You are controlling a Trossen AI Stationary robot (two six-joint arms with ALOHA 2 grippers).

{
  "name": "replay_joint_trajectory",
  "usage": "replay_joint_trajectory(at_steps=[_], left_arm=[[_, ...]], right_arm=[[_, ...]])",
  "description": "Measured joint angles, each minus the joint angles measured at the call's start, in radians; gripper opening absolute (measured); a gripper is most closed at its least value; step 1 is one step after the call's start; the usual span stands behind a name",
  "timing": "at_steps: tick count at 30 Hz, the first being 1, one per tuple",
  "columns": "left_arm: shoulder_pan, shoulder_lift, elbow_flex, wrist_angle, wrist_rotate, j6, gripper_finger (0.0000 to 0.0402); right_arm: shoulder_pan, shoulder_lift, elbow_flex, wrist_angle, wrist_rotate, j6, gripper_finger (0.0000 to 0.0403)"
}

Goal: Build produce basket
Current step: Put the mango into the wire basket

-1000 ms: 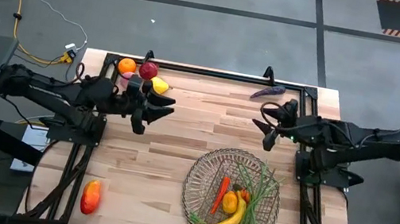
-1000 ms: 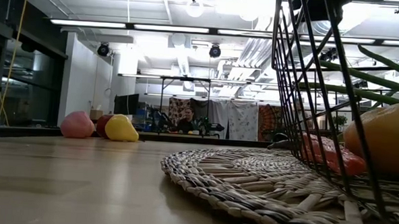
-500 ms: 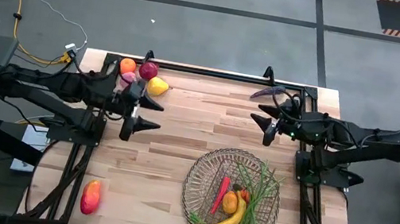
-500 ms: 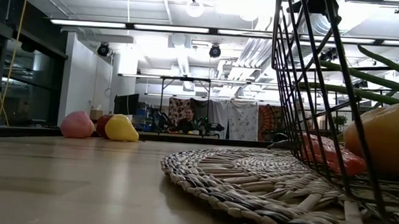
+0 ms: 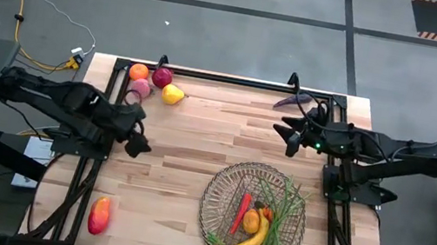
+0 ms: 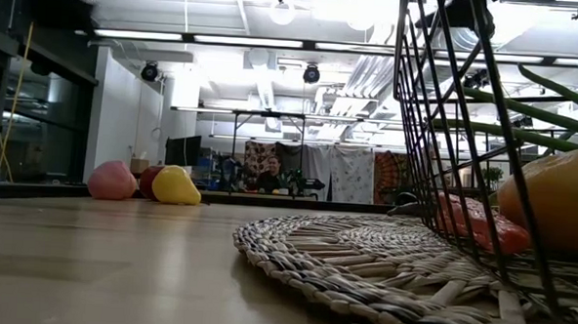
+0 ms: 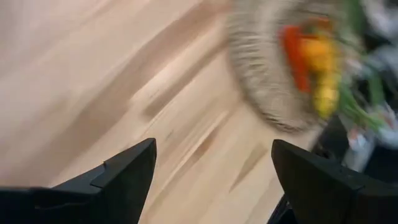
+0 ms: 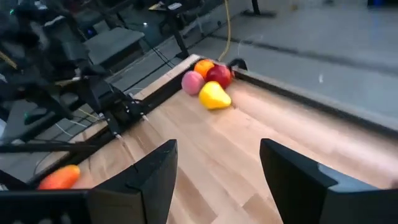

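Observation:
The wire basket (image 5: 212,194) stands near the table's front right on a woven mat (image 6: 363,253). It holds long green beans (image 5: 282,212), a red chilli (image 5: 240,212), an orange (image 5: 251,222) and a banana (image 5: 250,244). An orange (image 5: 138,71), dark red apple (image 5: 162,77), pink peach (image 5: 140,88) and yellow pear (image 5: 173,94) lie together at the far left. A mango (image 5: 99,214) lies at the near left and a purple eggplant (image 5: 292,101) at the far right. My left gripper (image 5: 138,143) is open and empty over the left side (image 7: 211,146). My right gripper (image 5: 286,138) is open and empty near the eggplant (image 8: 217,146).
A black rail (image 5: 234,79) runs along the table's far edge. Bare wood (image 5: 197,146) lies between the two grippers and between the fruit group and the basket. The arms' bases (image 5: 79,144) (image 5: 354,184) stand at the left and right edges.
My left gripper has drawn back from beside the pear toward the table's near left and turned about, staying open and empty. My right gripper has stayed in about the same place. No fruit has moved.

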Motion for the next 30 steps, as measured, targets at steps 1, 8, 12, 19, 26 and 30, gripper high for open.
replay_joint_trajectory(at_steps=[1,8,12,19,26,30], left_arm=[[-0.024,0.000,0.000,-0.040,-0.003,-0.090,0.0308],[-0.219,0.047,0.000,-0.244,-0.078,-0.441,0.0307],[-0.351,0.116,0.000,-0.273,-0.039,-0.609,0.0307],[-0.563,0.297,-0.001,-0.253,0.146,-0.907,0.0307],[-0.725,0.466,-0.001,-0.104,0.327,-1.002,0.0307],[-0.761,0.527,-0.001,0.007,0.327,-1.092,0.0307]], right_arm=[[0.004,0.001,0.000,-0.004,-0.009,0.058,0.0220],[0.024,0.006,0.000,-0.052,-0.070,0.033,0.0220],[0.029,0.022,0.000,-0.062,-0.077,0.004,0.0220],[0.028,0.050,0.000,-0.073,-0.079,-0.042,0.0220],[0.027,0.054,0.000,-0.070,-0.084,-0.071,0.0220],[0.027,0.055,0.000,-0.073,-0.084,-0.088,0.0220]])
